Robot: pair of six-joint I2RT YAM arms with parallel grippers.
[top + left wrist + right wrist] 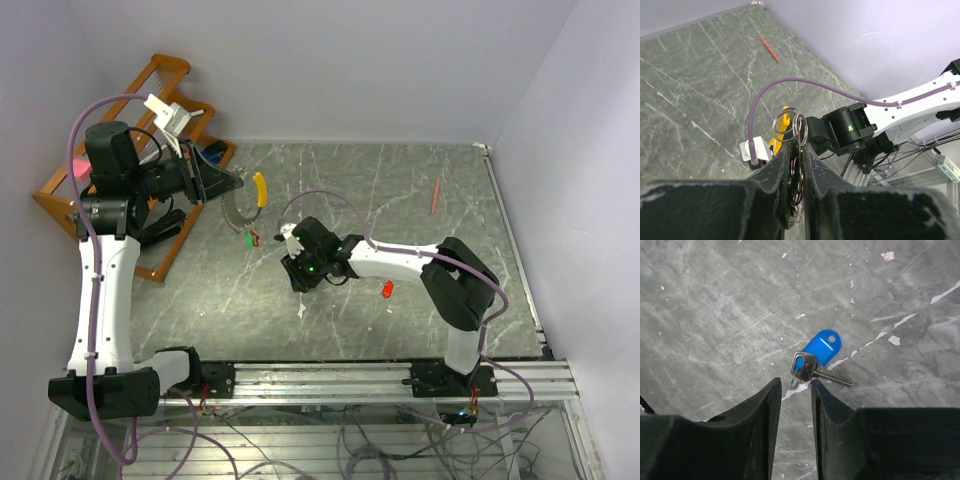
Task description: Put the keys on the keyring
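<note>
left end effector [796,148] clamps keyring [799,125]; right end effector [796,385] narrowly ajar over blue key [820,350] (likely light, flat, skids on worktop [715,300]): pinch its metal head.

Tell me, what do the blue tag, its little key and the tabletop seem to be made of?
Blue tag: probably plastic, smooth, evenly coloured, glossy. Key: metal, silvery with bright glints. Tabletop: grey-green with white veins, like marble; real stone or printed laminate, I cannot tell.
</note>
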